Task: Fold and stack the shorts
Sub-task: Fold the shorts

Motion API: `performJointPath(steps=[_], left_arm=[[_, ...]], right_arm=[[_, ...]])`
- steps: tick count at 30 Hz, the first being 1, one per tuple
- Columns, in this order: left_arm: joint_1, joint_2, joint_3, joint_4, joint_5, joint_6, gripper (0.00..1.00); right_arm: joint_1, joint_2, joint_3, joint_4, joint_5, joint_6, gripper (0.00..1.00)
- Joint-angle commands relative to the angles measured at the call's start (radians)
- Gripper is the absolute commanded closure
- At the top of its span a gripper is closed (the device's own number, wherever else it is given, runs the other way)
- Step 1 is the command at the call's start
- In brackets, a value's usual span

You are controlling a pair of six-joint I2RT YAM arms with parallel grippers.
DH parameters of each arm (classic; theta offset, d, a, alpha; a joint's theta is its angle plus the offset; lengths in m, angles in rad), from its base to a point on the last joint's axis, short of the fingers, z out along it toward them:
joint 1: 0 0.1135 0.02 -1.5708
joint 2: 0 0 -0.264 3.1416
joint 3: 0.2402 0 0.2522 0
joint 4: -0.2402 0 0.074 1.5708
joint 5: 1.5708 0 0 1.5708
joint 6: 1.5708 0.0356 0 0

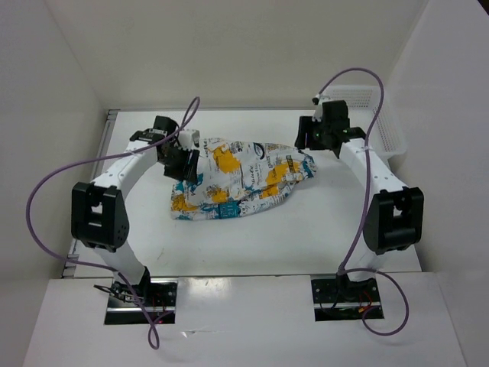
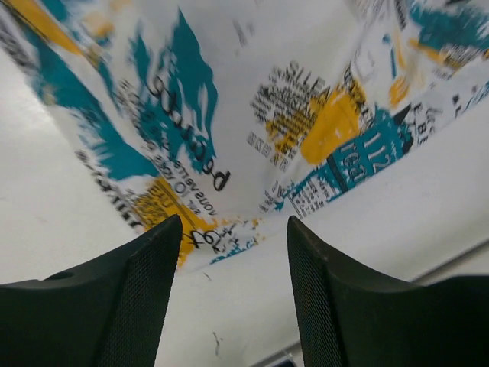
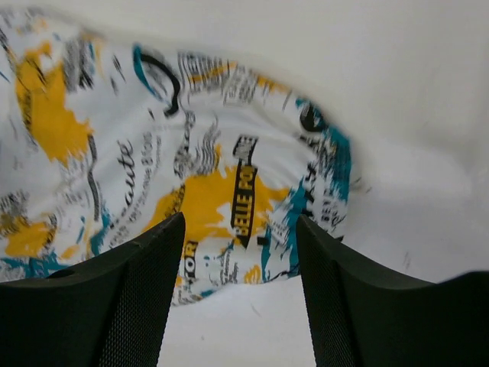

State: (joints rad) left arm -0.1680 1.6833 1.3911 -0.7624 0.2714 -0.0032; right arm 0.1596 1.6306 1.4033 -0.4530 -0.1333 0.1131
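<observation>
Top view: you are looking at the shorts (image 1: pixel 237 180) lying crumpled near the centre of the table (image 1: pixel 306 237), between the two arms, w/ the long axis running left to right. The L gripper (image 1: pixel 183 162) is hanging over the fabric's left edge, and the R gripper (image 1: pixel 312 140) is hanging at its right end. The basket (image 1: pixel 380 115) is sitting at the far right, apart from the shorts. L wrist view: the claw is standing open, its jaws spread wide, w/ a printed edge lying just ahead of the fingertips (image 2: pixel 170 229). R wrist view: this claw is also gaping open, w/ the fabric's edge showing between its jaws. Whether either claw is touching cloth, you cannot tell.
</observation>
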Motion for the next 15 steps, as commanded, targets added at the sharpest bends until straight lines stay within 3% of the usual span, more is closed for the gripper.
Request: performJointPath(steps=[1,15], left_arm=[[0.039,0.072,-0.027,-0.074,0.130,0.003,0.35],[0.059,0.127,-0.139,-0.083,0.166,0.003,0.33]], right_arm=[[0.015,0.034,-0.089,-0.015,-0.069,0.036,0.34],[-0.061,0.055,-0.211,0.037,-0.118,0.025,0.26]])
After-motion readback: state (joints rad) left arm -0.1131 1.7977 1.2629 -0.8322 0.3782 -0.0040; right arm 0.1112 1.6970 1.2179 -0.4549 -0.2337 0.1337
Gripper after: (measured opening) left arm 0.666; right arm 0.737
